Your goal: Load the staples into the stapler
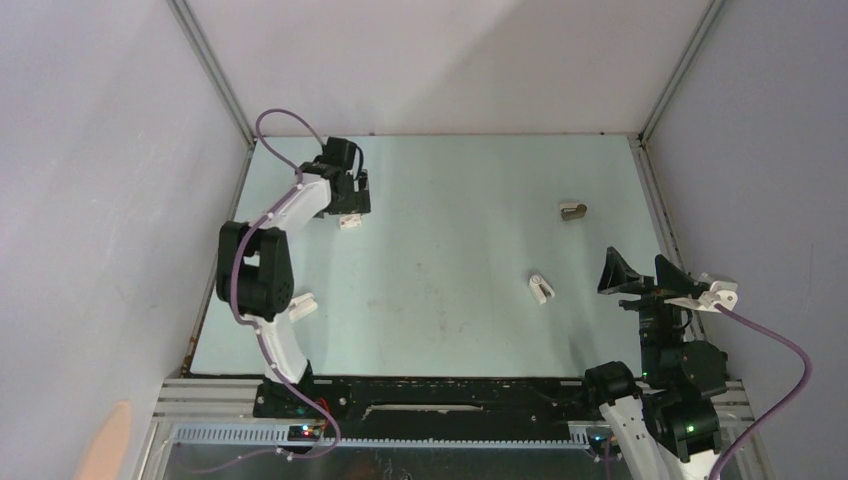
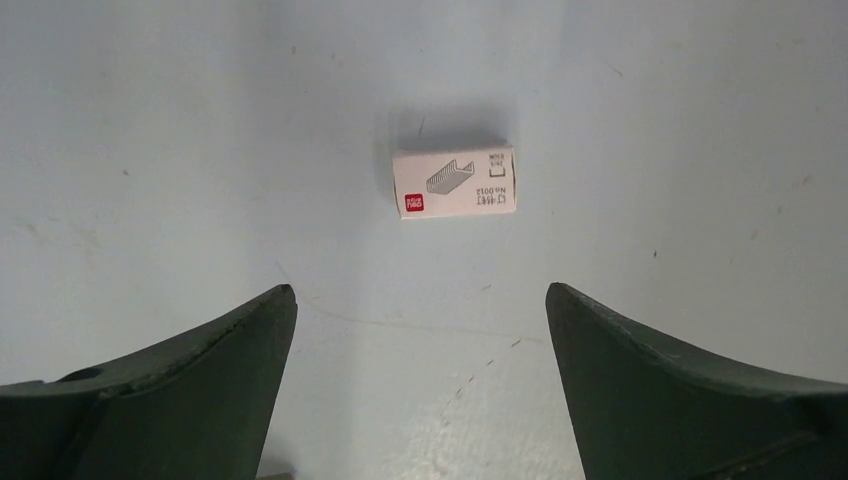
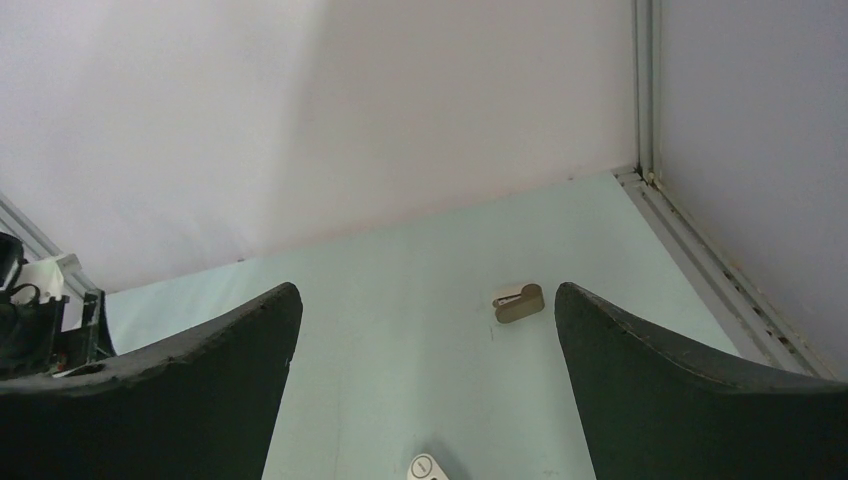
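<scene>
Well, seen from my left wrist, my left hand (image 2: 420,290) is spread wide and holds nothing. Its two dark fingers (image 2: 200,380) frame a stretch of pale counter (image 2: 150,150). The box of staples (image 2: 455,182) is small and white, printed with a drawing of a staple strip and a red mark at one corner. It lies flat on the counter ahead of this hand, roughly on the line between the fingers and clear of both tips.

From my right wrist, my right hand (image 3: 427,288) is just as wide open and empty, held above the counter. Ahead of it, a little right of the midline, a small tan object (image 3: 517,302) lies on the counter, short of the back wall (image 3: 300,120). Much closer, below the gap between the fingers, the rounded end of a small white object (image 3: 425,468) shows at the bottom edge. Which of the two takes the staples I cannot tell. Part of my left arm (image 3: 30,330) shows far off to the left.

From above, my hands are well apart. A small white shape (image 1: 349,222) sits right at the left hand's near side, too small to tell whether it is the box.
</scene>
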Controlling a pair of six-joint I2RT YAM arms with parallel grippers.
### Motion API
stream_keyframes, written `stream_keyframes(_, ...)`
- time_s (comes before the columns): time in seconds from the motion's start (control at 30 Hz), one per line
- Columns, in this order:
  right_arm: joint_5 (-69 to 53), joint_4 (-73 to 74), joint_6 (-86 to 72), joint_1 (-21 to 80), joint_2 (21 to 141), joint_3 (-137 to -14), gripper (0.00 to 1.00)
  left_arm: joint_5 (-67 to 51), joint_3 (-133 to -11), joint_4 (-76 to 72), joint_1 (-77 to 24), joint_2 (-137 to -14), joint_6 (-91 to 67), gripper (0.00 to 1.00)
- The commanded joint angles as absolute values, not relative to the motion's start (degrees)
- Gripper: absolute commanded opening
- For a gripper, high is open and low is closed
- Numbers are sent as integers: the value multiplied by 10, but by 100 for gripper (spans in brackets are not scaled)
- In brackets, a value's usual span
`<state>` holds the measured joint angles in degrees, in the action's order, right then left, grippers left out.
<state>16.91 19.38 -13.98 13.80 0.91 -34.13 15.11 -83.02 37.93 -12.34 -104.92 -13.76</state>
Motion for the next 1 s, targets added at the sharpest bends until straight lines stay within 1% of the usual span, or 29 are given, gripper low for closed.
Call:
stream_keyframes(0.0, 164, 192, -142, 142, -55, -358, 100, 181, -847, 358, -119, -1073, -237, 98)
stream_keyframes(0.1, 163, 192, -142, 144, -55, -358, 100, 173, -847, 329, -119, -1090, -262, 98)
stream_keyframes(0.43, 163, 193, -143, 144, -55, -358, 100, 157, -877, 319, -106, -1163, -323, 98)
stream_keyframes(0.73, 164, 192, -142, 144, -55, -358, 100, 167, -901, 321, -101, -1204, -341, 98)
stream_keyframes(0.8, 165, 192, -143, 144, -55, -358, 100, 166, -902, 320, -101, -1205, -340, 94)
stream_keyframes(0.97, 165, 193, -143, 143, -55, -358, 100, 151, -899, 316, -101, -1205, -331, 79)
